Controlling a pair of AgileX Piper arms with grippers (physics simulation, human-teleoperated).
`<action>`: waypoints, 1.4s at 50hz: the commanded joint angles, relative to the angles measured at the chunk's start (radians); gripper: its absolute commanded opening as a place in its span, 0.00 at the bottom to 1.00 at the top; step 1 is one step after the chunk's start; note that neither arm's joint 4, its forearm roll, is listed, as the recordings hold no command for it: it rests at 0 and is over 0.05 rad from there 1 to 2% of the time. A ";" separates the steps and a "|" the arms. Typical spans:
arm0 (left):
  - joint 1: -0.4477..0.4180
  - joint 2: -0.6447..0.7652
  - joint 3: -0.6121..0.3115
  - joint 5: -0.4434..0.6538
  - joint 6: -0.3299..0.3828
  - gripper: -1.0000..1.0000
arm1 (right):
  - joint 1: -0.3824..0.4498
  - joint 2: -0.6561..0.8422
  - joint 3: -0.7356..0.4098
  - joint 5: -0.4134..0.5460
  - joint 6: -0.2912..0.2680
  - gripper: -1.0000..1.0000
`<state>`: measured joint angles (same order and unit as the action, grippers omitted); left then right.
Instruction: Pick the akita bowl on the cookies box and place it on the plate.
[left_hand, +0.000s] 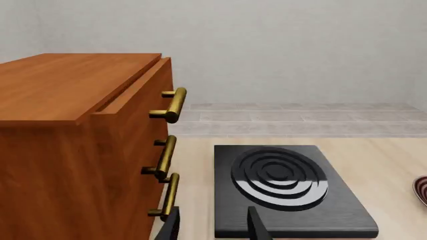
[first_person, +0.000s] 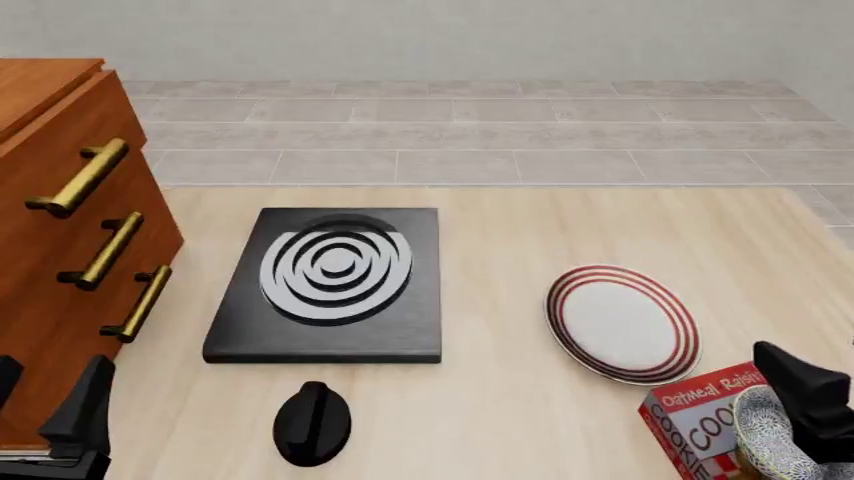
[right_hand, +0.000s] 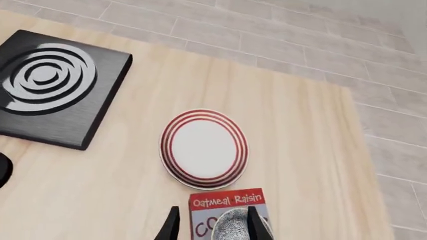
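Now | akita bowl (right_hand: 235, 226) is seen atop cookies box (right_hand: 228, 212), at desk's near right corner; right pincer (right_hand: 210, 224) is spread open, straddling bowl's rim; left pincer (left_hand: 212, 225) is open, well apart

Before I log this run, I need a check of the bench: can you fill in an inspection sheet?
Surface: pale wooden table.
Job's things: bowl on cookie box; plate bare, just beyond the box.
Clutter: black slab, black knob, wooden drawer unit.
Grippers: right gripper open, fingers straddling the bowl; left gripper open, holding nothing.
Cables: nothing seen.
Surroundings: tiled floor, plain wall.
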<state>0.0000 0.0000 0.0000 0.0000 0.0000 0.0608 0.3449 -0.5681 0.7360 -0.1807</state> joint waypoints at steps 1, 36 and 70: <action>0.000 0.000 0.000 0.000 0.000 1.00 | -0.030 0.017 -0.025 0.089 -0.048 1.00; 0.000 0.000 0.000 0.000 0.000 1.00 | -0.071 0.002 0.104 0.091 -0.008 1.00; 0.000 0.000 0.000 0.000 0.000 1.00 | -0.096 -0.003 0.194 -0.018 0.028 1.00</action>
<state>0.0000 0.0000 0.0000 0.0000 0.0000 -0.0218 0.3409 -0.3948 0.7429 -0.1583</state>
